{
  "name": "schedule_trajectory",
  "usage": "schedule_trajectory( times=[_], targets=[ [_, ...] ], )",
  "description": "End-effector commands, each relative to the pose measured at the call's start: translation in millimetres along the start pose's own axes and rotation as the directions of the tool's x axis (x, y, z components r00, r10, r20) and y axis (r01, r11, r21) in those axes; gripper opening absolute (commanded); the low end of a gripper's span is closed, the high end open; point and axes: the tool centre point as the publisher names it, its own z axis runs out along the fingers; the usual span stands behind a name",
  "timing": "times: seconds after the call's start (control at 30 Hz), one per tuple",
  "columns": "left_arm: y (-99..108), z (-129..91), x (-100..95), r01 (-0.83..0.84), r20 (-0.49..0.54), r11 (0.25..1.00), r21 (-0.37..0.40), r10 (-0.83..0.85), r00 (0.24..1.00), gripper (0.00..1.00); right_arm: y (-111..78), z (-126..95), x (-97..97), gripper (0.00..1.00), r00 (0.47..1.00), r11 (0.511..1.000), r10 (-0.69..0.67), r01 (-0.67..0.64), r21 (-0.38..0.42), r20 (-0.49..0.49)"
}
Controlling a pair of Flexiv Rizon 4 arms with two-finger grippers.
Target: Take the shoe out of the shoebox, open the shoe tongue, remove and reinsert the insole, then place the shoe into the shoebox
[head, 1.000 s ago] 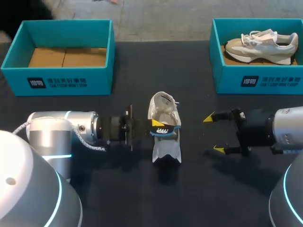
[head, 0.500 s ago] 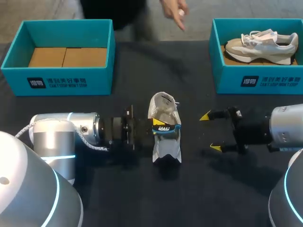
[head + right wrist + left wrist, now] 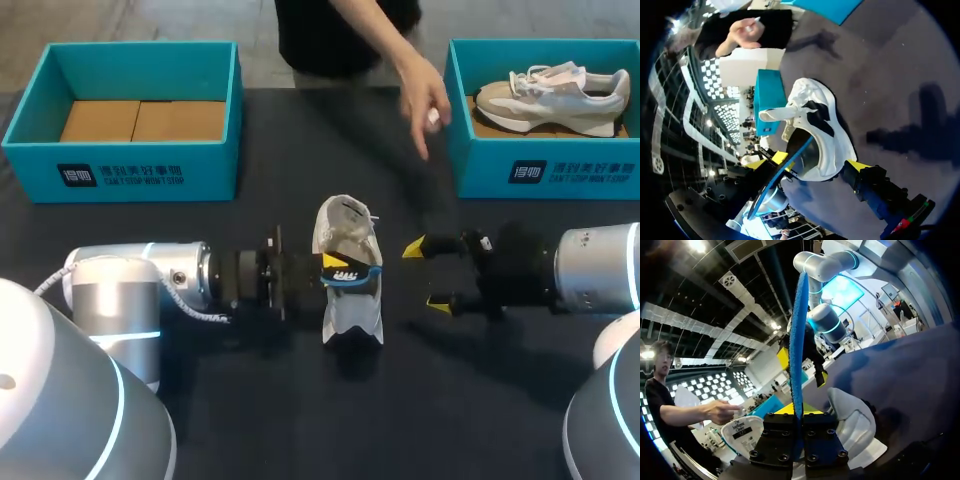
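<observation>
Head view shows the shoe lying on the dark table near its middle, out of both boxes, between the two arms. The left gripper comes in from the left at the shoe's opening and is clamped on the blue insole. In the left wrist view the insole stands on edge between the fingers and reaches out ahead of them, with the white shoe just beside it. The right gripper hovers just beside the shoe on its other side, its yellow-tipped fingers spread and touching nothing (the right wrist view shows the shoe's side ahead of it). At the far left stands a teal shoebox with a brown cardboard floor. At the far right, a second shoebox holds another shoe. A person's hand reaches over the table near that box, above the right gripper.
</observation>
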Motion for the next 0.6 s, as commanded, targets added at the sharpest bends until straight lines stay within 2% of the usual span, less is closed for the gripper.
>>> schedule_trajectory(
  times=[0.03, 0.23, 0.4, 0.6],
  targets=[
    [0, -2, 0.7, -0.001, 0.002, 1.000, -0.003, 0.001, 1.000, 0.00, 0.8, -2, 2.5, 1.00, 1.000, 1.000, -0.009, 0.009, 0.002, -0.001],
    [1, -2, -0.6, -0.003, 0.008, 1.000, -0.007, 0.003, 1.000, 0.00, 0.7, 2, 10.5, 1.00, 0.999, 1.000, -0.031, 0.031, 0.006, 0.007],
    [2, 0, -0.1, -0.005, 0.010, 1.000, -0.008, 0.005, 1.000, 0.00, -6.9, 6, 17.3, 1.00, 0.995, 0.995, -0.100, 0.099, 0.030, 0.021],
    [0, 2, 0.2, -0.008, 0.017, 1.000, -0.007, 0.008, 1.000, 0.00, -12.7, 7, 17.3, 1.00, 0.992, 0.992, -0.124, 0.122, 0.042, 0.038]
  ],
)
